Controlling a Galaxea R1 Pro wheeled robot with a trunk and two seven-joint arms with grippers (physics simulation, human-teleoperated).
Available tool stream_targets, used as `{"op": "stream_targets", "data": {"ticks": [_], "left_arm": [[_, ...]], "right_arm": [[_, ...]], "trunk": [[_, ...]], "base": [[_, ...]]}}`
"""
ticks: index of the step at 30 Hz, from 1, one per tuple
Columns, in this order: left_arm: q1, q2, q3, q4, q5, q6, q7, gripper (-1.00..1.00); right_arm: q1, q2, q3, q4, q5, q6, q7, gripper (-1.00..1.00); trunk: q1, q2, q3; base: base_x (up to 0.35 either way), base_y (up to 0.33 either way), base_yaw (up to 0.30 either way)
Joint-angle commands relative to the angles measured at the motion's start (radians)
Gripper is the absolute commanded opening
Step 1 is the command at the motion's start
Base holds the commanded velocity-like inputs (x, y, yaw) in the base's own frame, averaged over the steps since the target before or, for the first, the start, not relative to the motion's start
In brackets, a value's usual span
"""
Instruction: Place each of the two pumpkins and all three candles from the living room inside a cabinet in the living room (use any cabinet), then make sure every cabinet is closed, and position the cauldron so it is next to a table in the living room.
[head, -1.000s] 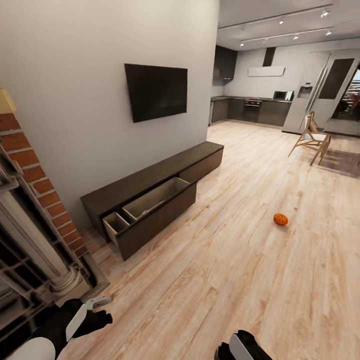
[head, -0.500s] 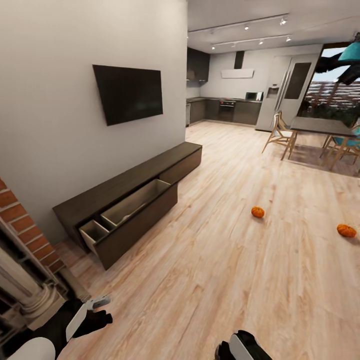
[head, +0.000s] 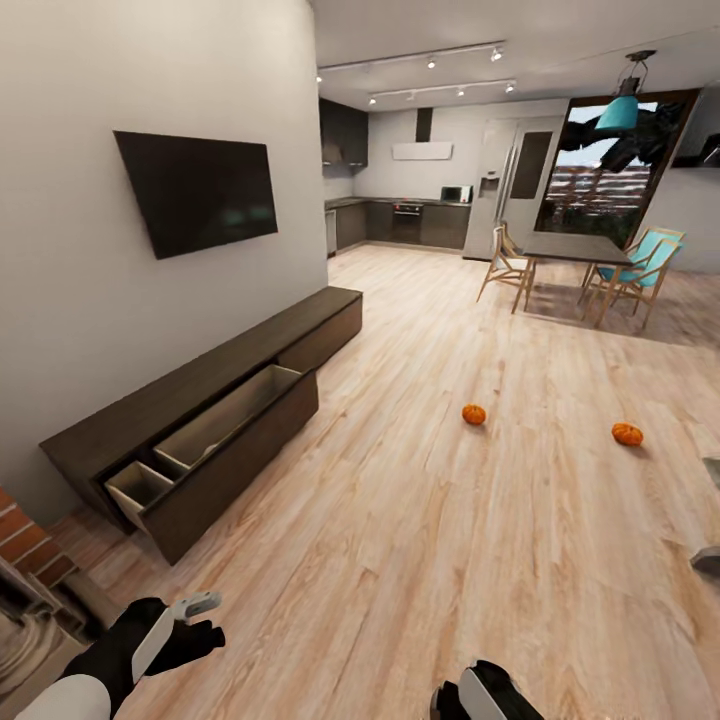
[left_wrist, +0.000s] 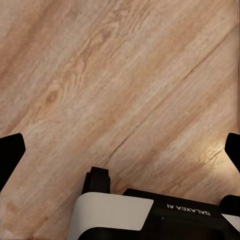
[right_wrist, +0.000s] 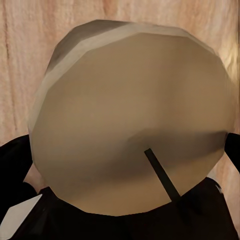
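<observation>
Right fingers (right_wrist: 10, 165) around candle (right_wrist: 130, 115), low.

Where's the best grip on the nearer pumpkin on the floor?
Across the widest part of the nearer pumpkin, fingers coming straight down from above. It's a small flattened ball sitting low on the plank floor, bare boards all round it, so a side approach would likely scrape.

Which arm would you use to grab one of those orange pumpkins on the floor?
Probably left: the left gripper is open and empty, while the right gripper seems shut on a candle.
</observation>
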Motion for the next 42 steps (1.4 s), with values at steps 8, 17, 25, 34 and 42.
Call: {"op": "stream_targets", "data": {"ticks": [8,17,25,34,42], "left_arm": [[0.0,0.0,0.0,0.0,0.0,-0.001,0.0,1.0],[0.0,0.0,-0.001,0.0,-0.004,-0.016,0.0,1.0],[0.0,0.0,-0.001,0.0,-0.005,-0.017,0.0,1.0],[0.0,0.0,-0.001,0.0,-0.005,-0.017,0.0,1.0],[0.0,0.0,-0.001,0.0,-0.005,-0.017,0.0,1.0]], "right_arm": [[0.0,-0.001,0.0,0.0,0.001,-0.001,0.0,-1.0],[0.0,-0.001,0.0,0.0,0.001,-0.003,0.0,-1.0],[0.0,-0.001,0.0,0.0,0.002,-0.004,-0.002,-1.0],[0.0,-0.001,0.0,0.0,0.001,-0.004,-0.001,-1.0],[0.001,-0.001,0.0,0.0,0.001,-0.006,-0.002,-1.0]], "trunk": [[0.0,0.0,0.004],[0.0,0.0,0.009],[0.0,0.0,0.01],[0.0,0.0,0.01],[0.0,0.0,0.01]], "base": [[0.054,0.0,-0.28],[0.242,0.0,-0.28],[0.328,0.0,-0.15],[0.331,0.0,-0.198],[0.331,0.0,-0.286]]}}
